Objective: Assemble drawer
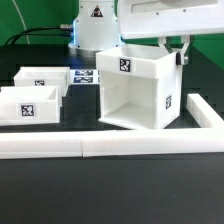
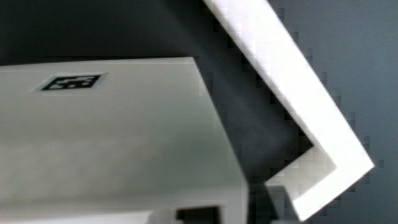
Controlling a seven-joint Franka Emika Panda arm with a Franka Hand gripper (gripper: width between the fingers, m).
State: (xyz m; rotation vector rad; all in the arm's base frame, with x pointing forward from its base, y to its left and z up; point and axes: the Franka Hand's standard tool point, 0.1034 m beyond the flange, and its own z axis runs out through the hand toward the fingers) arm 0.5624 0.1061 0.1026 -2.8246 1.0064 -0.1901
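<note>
The drawer's white box housing stands mid-table with its open side towards the camera and tags on its walls. My gripper is at the housing's upper corner on the exterior view's right. The fingers straddle the thin wall edge and look closed on it. In the wrist view my gripper has dark fingertips on either side of the housing's edge. One flat tagged face of the housing fills much of that view. Two small open-topped trays lie at the exterior view's left.
The long low white barrier wall runs along the front and turns back at the exterior view's right. In the wrist view its corner lies close beside the housing. The marker board lies behind the trays. The robot base stands at the back.
</note>
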